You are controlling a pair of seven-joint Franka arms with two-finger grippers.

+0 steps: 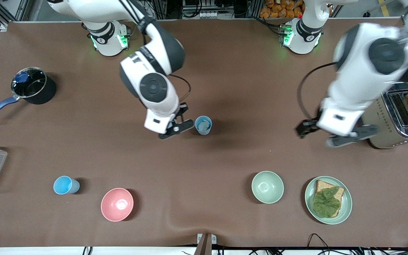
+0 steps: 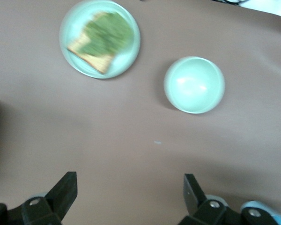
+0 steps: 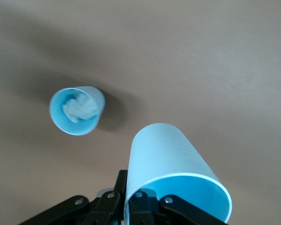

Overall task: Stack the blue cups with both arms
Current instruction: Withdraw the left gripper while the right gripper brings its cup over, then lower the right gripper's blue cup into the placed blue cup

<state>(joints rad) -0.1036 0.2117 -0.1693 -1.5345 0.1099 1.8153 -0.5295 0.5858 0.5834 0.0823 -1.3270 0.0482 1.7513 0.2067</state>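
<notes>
The right gripper (image 3: 131, 202) hangs over the middle of the worktop (image 1: 246, 88), its fingers closed on the rim of a blue cup (image 3: 171, 161) that it carries tilted. Just beside it a second cup (image 1: 203, 124) stands upright on the worktop, with a whitish patch inside. This looks like the approach before nesting. Next, the held cup has to be brought directly over that standing one, turned upright, and lowered in.

The left gripper (image 2: 129, 178) moves quickly over bare worktop beside the toaster (image 1: 398, 117), its fingers spread wide and holding nothing.

Only the right wrist view shows the carried cup; in the front view the arm hides it. Only the front view shows a third cup (image 1: 66, 185), nearer the camera toward the right arm's end, beside the pink bowl (image 1: 117, 204). It probably goes on the stack later.
</notes>
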